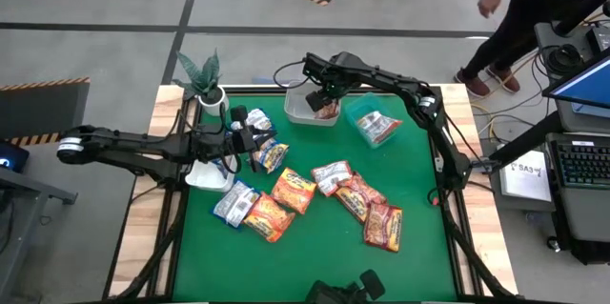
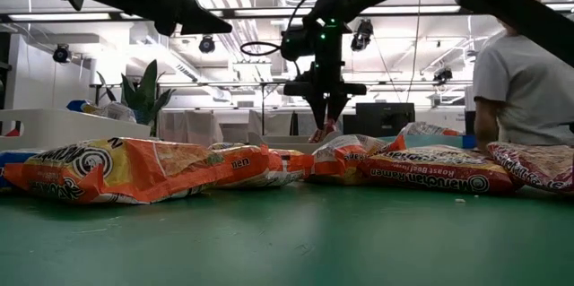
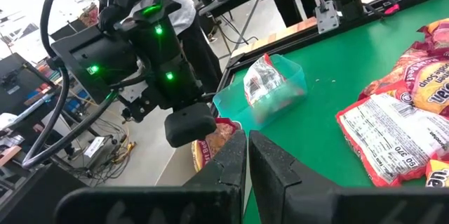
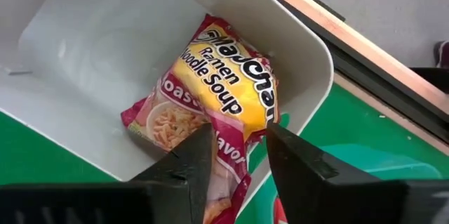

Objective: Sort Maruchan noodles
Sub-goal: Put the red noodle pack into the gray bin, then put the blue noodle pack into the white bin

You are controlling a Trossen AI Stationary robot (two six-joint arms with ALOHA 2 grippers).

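We see the right gripper (image 4: 238, 157) above the white tub (image 4: 105, 55), fingers slightly apart around a red packet (image 4: 224, 90); left gripper (image 3: 247, 157) fingers together over the tabletop (image 1: 315, 256).

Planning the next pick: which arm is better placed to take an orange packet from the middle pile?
Probably the left. Its tool is shut and empty beside the pile; the right tool is over the white tub, its red packet between parted fingers.
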